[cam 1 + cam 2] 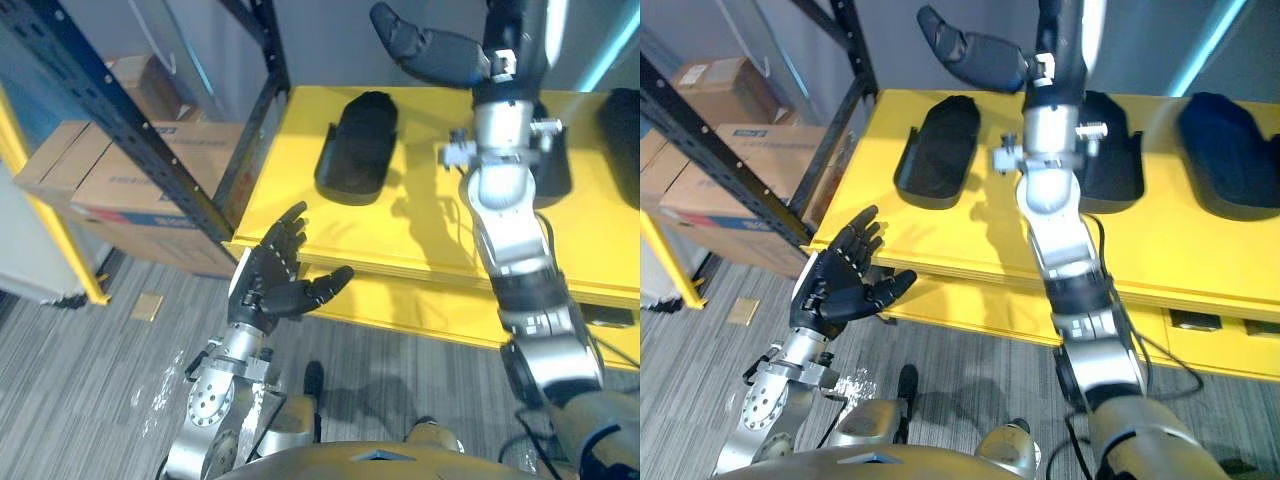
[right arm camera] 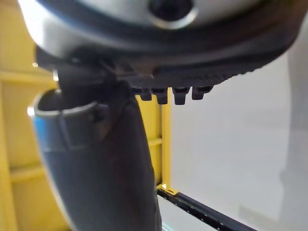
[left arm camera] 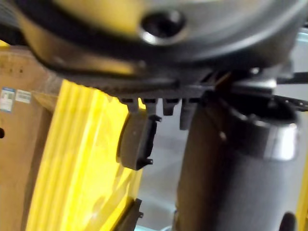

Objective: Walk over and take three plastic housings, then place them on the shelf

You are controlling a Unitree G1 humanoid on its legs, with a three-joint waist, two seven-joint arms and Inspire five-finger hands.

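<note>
Finding: premises are a warehouse or industrial stockroom. Evidence: dark perforated steel rack upright (image 1: 150, 150) at 10 o'clock; labelled cardboard cartons (image 1: 110, 190) stored beneath at 9 o'clock; yellow shelf deck (image 1: 420, 230) at 1 o'clock carrying black plastic housings (image 1: 360, 145); grey plank-pattern floor (image 1: 80, 380) at 7 o'clock.

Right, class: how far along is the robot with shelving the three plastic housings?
Done, it seems: three black housings lie on the yellow shelf: the left housing, the middle housing partly behind the right arm, and the right housing. In hand: nothing that shows; the left hand hangs open before the shelf's front edge, and the right hand, raised over the shelf, has straight fingers. Left: probably only drawing the arms back.
</note>
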